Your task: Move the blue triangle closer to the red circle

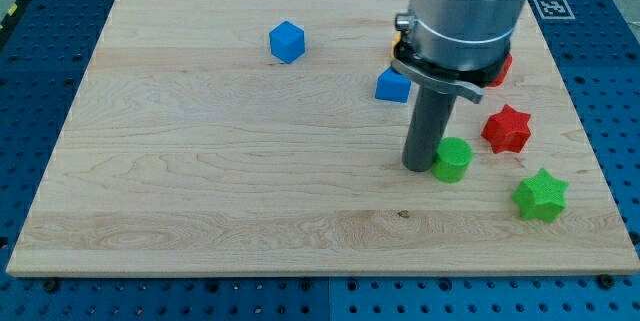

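The blue triangle (392, 86) lies on the wooden board at the view's upper middle, its right side hidden by the arm. The red circle (499, 69) is to its right, mostly hidden behind the arm's grey body; only its right edge shows. My tip (419, 167) rests on the board below the blue triangle, about two block-widths away from it. It stands right next to the left side of a green circle (453, 159); I cannot tell whether they touch.
A blue cube (287, 41) sits at the view's upper left of centre. A red star (506, 128) and a green star (540, 195) lie at the right. A small yellow piece (400, 25) peeks out behind the arm. The board (200, 181) ends close to the stars.
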Robot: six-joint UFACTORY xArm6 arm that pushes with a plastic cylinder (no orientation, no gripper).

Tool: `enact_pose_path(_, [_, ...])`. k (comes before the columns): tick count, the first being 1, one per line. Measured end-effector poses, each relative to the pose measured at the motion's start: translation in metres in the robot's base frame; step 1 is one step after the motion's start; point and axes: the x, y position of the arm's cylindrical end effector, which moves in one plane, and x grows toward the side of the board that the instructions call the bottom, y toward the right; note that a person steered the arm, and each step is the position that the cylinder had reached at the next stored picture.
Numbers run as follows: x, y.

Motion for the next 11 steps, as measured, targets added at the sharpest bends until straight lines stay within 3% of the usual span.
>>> enact_pose_path(3, [0.009,0.071])
enact_pose_path(4, [0.017,0.07])
enact_pose_path(5, [0.01,0.028])
enact_pose_path(7, [-0.061,-0.003])
enact_pose_path(9, [-0.085,-0.104])
enact_pose_path(10, [-0.127,-0.102])
enact_pose_path(11, [-0.128,-0.09])
